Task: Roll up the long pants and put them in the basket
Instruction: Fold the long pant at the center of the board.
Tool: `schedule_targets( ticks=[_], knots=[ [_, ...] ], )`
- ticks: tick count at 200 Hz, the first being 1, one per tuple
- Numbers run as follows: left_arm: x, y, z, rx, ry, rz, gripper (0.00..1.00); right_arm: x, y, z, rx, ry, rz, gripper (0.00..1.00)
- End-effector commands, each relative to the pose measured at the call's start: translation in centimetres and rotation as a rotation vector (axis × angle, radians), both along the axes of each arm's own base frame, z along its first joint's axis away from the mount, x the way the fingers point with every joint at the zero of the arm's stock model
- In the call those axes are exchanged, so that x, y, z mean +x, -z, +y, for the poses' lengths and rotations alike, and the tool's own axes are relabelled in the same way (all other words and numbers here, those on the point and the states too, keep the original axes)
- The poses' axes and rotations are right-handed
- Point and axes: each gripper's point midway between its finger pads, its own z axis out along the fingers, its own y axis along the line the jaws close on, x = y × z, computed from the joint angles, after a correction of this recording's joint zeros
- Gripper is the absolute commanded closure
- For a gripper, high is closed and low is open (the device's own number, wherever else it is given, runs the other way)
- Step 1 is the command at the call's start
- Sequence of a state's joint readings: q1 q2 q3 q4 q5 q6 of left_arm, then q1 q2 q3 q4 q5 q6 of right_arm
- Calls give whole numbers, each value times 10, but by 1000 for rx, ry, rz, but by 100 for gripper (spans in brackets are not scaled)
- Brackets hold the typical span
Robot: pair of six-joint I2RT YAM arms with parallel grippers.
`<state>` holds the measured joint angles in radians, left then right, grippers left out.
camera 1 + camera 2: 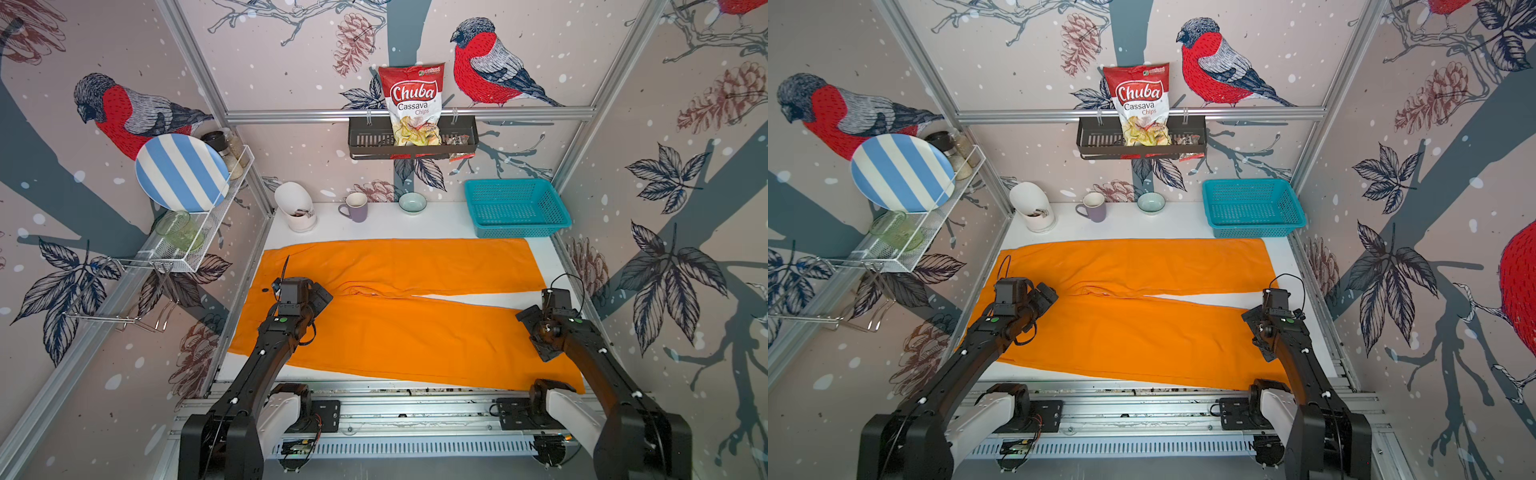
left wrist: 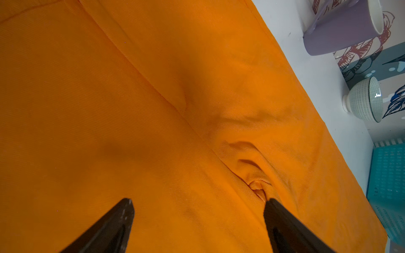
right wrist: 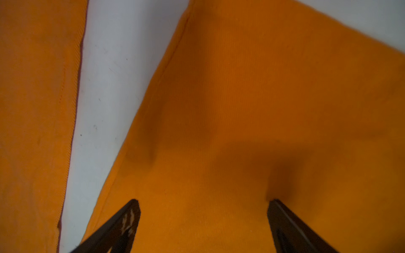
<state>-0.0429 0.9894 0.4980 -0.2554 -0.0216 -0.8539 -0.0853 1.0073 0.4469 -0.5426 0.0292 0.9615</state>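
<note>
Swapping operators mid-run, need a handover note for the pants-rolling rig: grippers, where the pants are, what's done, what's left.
Left gripper: open, nothing held, over the crotch seam of the orange pants.
Right gripper: open, nothing held, over the near leg by the gap between the legs.
Pants: spread flat on the white table, waist to the robot's left, legs slightly splayed.
Done: no roll started.
Left: the whole roll.

long pants (image 1: 395, 332) spread on table (image 1: 415, 226), basket (image 1: 519, 230), mug (image 1: 355, 208), bowl (image 1: 412, 203) behind
</note>
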Motion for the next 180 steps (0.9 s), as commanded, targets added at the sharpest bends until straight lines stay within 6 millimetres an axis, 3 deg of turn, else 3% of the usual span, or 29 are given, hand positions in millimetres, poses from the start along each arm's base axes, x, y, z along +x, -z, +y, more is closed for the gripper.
schedule_targets(
  ticks=[1, 14, 79, 92, 113, 135, 154, 180],
  knots=[
    [6, -4, -2, 1, 28, -36, 5, 20, 1, 1, -10, -45, -63, 4],
    [7, -7, -1, 3, 28, -44, 5, 29, 2, 3, -12, -90, -78, 0],
    [9, -6, -2, 1, 30, -52, 5, 79, -7, 7, -8, -173, -173, 0],
    [9, -4, -2, -1, 33, -44, 5, 84, -2, 6, -8, -182, -136, 0],
    [10, -2, -5, -9, 45, -38, 5, 86, -11, 5, -18, -197, -119, 0],
    [10, -3, -3, -2, 39, -40, 5, 69, -32, -10, -85, -123, -88, 0],
    [12, -6, -3, 2, 41, -47, 5, 22, -45, -42, -202, 100, 56, 0],
    [14, -8, -2, 11, 41, -54, 5, -30, -47, -59, -265, 240, 183, 0]
  ],
)
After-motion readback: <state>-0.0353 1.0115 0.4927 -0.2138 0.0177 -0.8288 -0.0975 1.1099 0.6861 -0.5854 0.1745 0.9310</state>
